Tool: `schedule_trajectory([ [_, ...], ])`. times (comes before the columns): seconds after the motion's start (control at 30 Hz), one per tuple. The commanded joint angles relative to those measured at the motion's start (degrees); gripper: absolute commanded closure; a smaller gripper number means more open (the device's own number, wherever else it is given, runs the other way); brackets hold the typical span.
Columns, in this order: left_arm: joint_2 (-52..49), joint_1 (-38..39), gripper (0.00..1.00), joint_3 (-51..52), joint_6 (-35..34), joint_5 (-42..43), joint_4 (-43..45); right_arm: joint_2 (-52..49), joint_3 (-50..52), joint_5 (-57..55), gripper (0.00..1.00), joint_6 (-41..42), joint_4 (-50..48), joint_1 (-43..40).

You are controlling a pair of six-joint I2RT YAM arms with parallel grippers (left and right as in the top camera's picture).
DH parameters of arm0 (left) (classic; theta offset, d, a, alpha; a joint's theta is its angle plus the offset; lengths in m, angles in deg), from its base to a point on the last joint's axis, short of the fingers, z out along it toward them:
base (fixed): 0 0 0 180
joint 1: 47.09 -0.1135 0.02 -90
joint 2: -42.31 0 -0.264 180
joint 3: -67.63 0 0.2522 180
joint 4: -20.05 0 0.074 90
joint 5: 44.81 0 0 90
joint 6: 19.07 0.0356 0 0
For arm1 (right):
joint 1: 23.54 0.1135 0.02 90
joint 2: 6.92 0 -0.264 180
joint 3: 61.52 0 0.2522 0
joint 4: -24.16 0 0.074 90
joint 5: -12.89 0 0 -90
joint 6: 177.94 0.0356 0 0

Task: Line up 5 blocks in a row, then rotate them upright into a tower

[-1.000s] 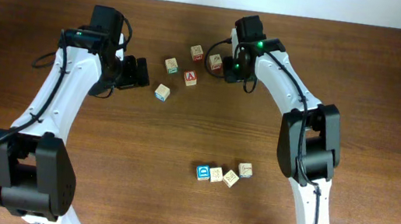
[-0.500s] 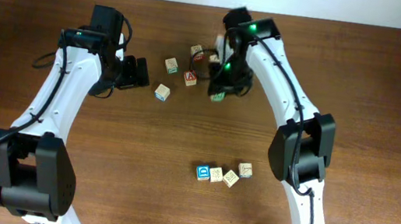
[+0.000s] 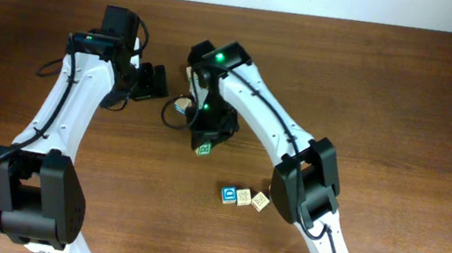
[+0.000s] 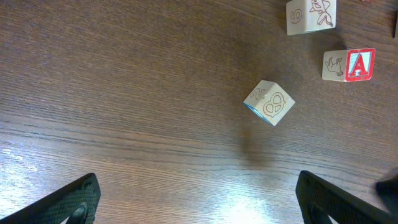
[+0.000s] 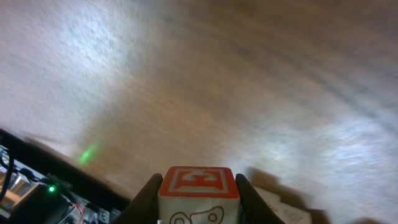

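Squarely in right gripper (image 5: 198, 200), one block (image 5: 199, 185), red-framed face toward the wrist.

three light-wood blocks (image 3: 244, 197) lie in a close row (leftmost blue-faced), while a blue-edged block (image 4: 268, 102) lies apart.

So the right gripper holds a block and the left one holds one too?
No. The left gripper is open and holds nothing, as the left wrist view shows. The right gripper does hold a block.
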Motion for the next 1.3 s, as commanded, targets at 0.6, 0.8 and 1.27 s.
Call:
schedule_trajectory([
  [0.6,-0.20,0.04,0.01,-0.94,0.90,-0.42,-0.04,-0.48,15.76,-4.90,0.69,7.67,0.59,4.52],
  [0.8,-0.20,0.04,0.01,-0.94,0.90,-0.42,-0.04,-0.46,15.74,-4.81,0.51,7.65,0.66,4.52],
  [1.27,-0.20,0.04,0.01,-0.94,0.90,-0.42,-0.07,1.40,13.07,-5.77,0.53,7.23,-0.50,3.34],
])
